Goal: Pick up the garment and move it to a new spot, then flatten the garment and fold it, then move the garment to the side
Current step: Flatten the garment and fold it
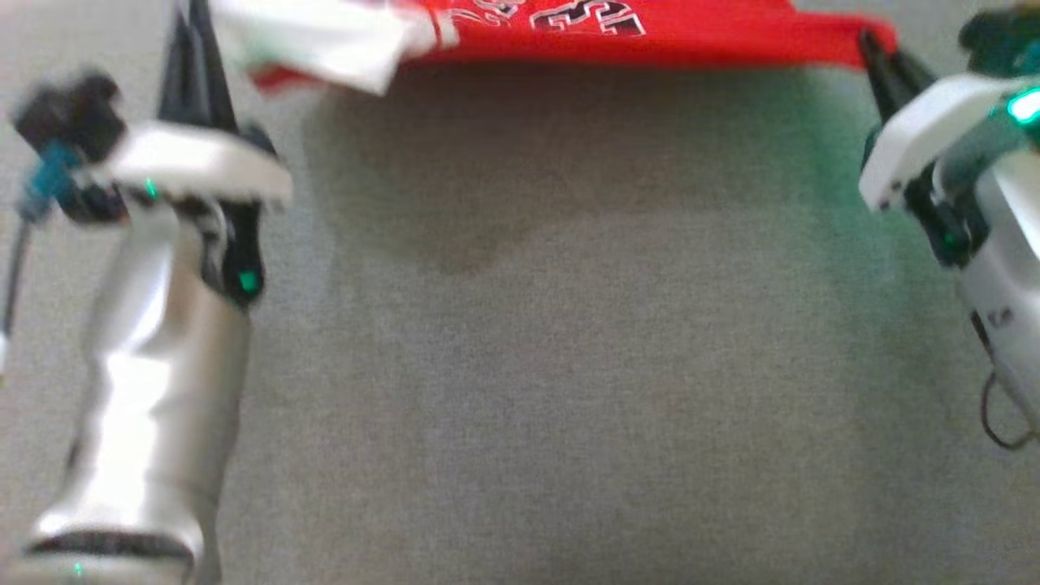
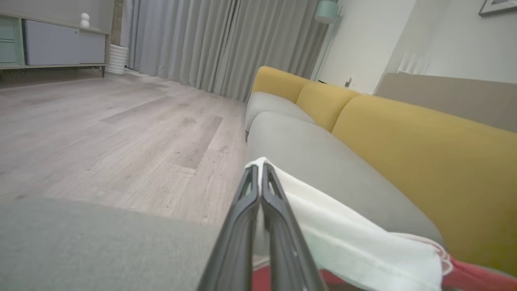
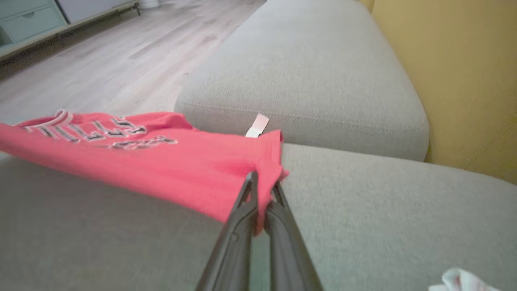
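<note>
Both arms reach forward, set well apart over the grey woven sofa cushion [image 1: 569, 366]. Left gripper [image 1: 188, 16] fingers are clamped together on a white fold of the red jersey [image 1: 650, 36]; right gripper [image 1: 869, 41] fingers are pinched on its red hem corner. The jersey, a soft knit with black-and-white lettering, spans between the two pairs of fingers, shadowing the cushion. Beyond the left fingers are a yellow backrest [image 2: 424, 153] and a wood floor [image 2: 101, 133].
</note>
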